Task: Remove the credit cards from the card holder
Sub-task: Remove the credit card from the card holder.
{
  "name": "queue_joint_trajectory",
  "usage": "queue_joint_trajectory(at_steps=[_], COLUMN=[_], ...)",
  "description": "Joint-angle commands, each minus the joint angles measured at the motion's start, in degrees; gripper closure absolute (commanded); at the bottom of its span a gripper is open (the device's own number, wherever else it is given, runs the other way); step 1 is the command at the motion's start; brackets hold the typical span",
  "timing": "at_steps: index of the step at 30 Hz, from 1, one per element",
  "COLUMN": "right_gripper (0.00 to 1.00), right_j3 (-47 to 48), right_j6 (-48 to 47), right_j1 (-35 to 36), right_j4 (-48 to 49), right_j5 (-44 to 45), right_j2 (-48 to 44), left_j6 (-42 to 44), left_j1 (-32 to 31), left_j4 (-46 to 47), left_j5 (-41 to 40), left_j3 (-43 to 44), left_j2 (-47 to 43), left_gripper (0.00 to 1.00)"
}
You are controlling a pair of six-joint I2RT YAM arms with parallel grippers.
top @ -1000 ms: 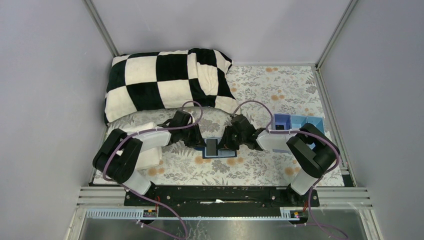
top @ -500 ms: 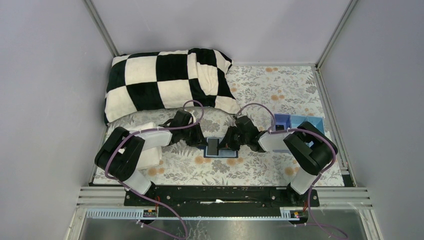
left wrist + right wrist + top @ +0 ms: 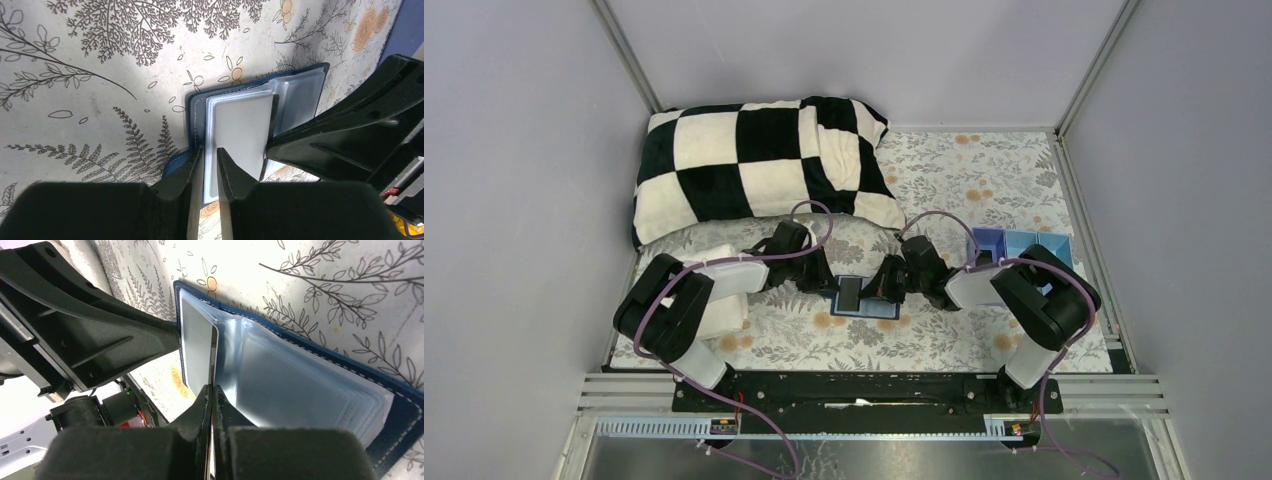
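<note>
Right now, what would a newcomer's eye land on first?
The black-and-white checkered pillow at the far left dominates. At centre lies the open card holder: the left gripper pinches its edge, and the right gripper is shut on a grey card.

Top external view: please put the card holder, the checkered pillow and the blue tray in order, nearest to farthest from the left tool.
1. card holder: at the left tool, in the centre.
2. checkered pillow: behind it, at the far left.
3. blue tray: far over on the right side.
</note>
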Motion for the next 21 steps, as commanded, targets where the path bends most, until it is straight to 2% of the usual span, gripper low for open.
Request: queue_joint_trajectory(at_steps=[1,13,21], right_gripper=[1.00,1.00,1.00], right_j3=[-1.1,-4.5,-5.1], right_j6=[-0.1,-3.0,-3.8], right_j1=[-0.3,-2.8,-4.4], right_j4=[1.1,-3.6,-3.0], right_j5=[2.0,2.8,1.0], right_j2=[-3.9,-8.5,-8.3], left_j6=[1.9,2.1,4.2], left_j1=[-1.1,-1.0,-1.0], left_j4=[-3.7,-5.2,-9.3], left_j5=[-5.1,-6.5,-9.6], left_j3=[-1.3,0.1,1.0], left_j2=[2.4,2.6,-2.2], left_gripper=[0.79,0.81,0.80])
